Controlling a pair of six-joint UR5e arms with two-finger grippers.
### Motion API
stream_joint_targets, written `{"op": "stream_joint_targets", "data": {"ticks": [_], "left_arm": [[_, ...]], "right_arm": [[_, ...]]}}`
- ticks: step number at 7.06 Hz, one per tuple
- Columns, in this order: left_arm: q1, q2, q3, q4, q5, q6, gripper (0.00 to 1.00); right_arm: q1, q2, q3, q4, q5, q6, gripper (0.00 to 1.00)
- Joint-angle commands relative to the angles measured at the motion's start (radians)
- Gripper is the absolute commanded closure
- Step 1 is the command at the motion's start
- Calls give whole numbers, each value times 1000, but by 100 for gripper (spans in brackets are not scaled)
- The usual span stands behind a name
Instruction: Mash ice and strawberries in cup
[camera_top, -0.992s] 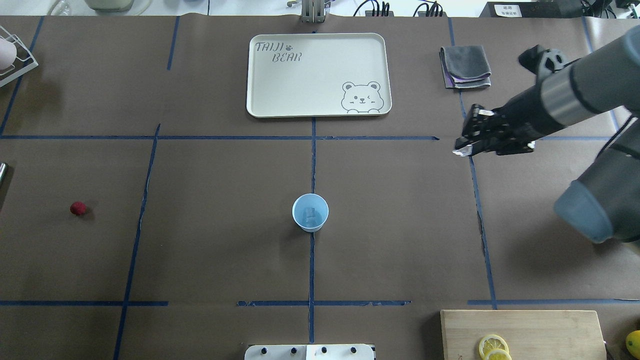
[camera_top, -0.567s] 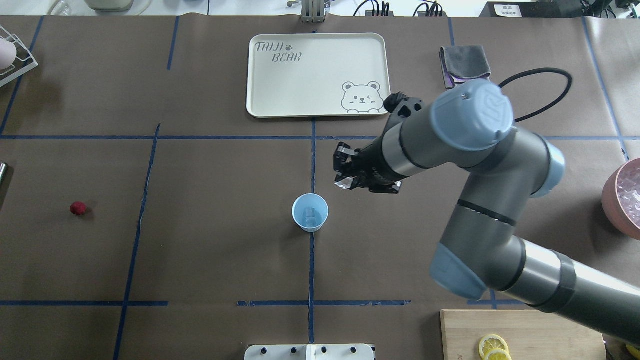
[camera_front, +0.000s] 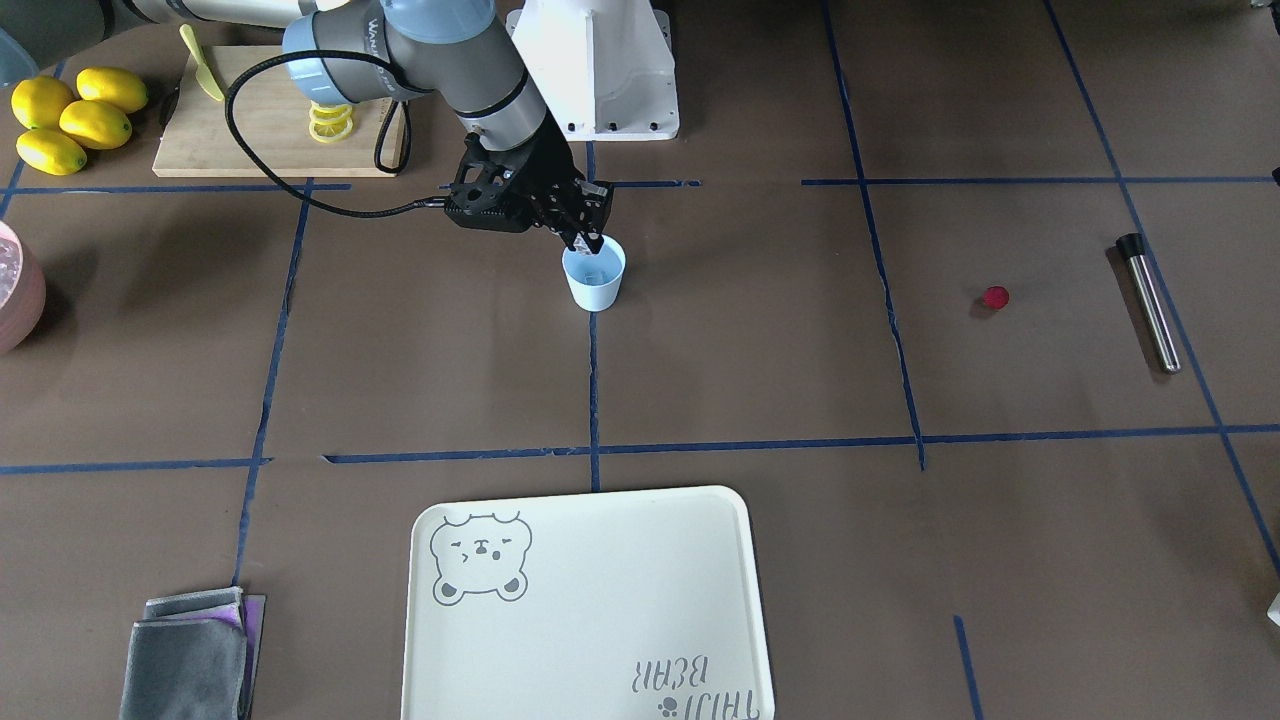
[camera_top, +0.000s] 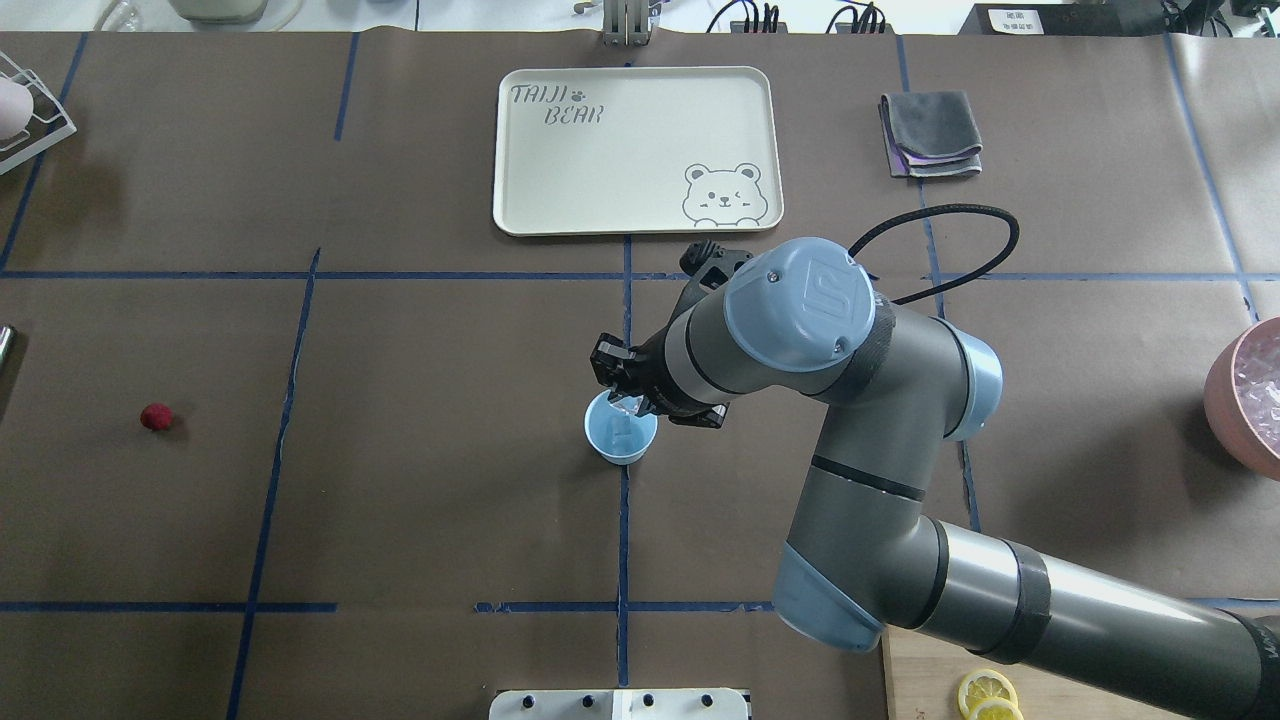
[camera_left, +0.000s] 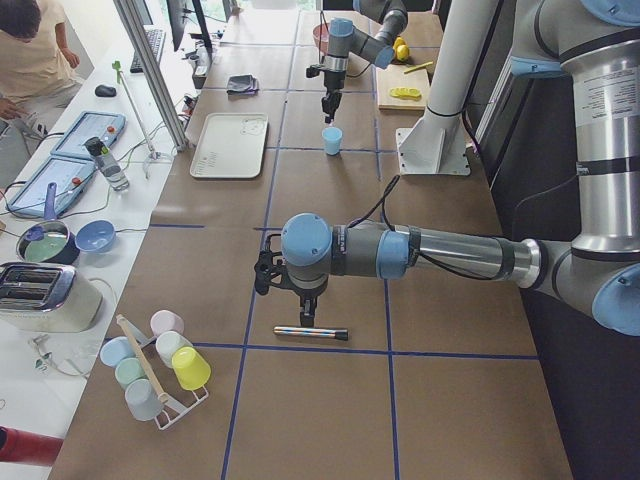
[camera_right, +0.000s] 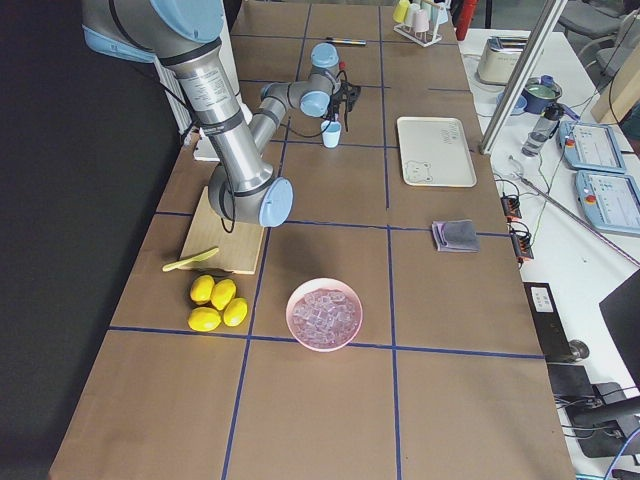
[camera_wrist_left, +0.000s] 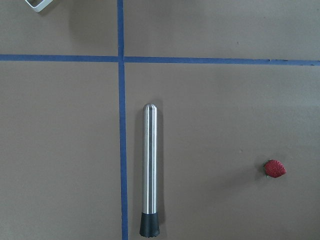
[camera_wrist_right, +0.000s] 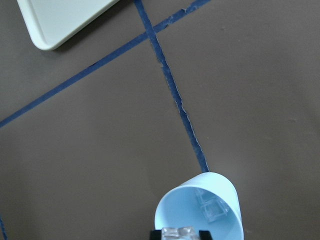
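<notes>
Inspection of the loading stage. The right gripper hangs over the cup, its fingers drawn in narrowly on one ice cube pinched between the tips. The cube sits above the cup's mouth but close to the rim, not over the centre. A second cube lies on the cup's floor. The cup stands upright and unsupported on the tape line. The strawberry lies on the bare table, well apart from the cup and near the metal rod. The left gripper hovers above that rod; whether it is open cannot be told.

Risks noted: released this near the rim, the cube could strike the edge and skip onto the table. A wet cube may cling to one finger and drop late. Any lower or sideways travel could clip the light cup and tip it, since nothing steadies it. The round strawberry may roll under a careless pinch.
</notes>
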Motion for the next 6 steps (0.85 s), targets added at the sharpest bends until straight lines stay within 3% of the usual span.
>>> {"op": "stream_joint_targets", "data": {"ticks": [1,2,4,6], "left_arm": [[0,0,0,0,-1,0,0],[0,0,0,0,-1,0,0],[0,0,2,0,-6,1,0],[50,-3,0,-3,-4,1,0]], "right_arm": [[-13,-1,-23,-1,-3,2,43],[-13,1,-37,-1,-4,2,7],[-7,4,-31,-13,-3,2,1],[103,-63,79,-103,55,-11,1]]}}
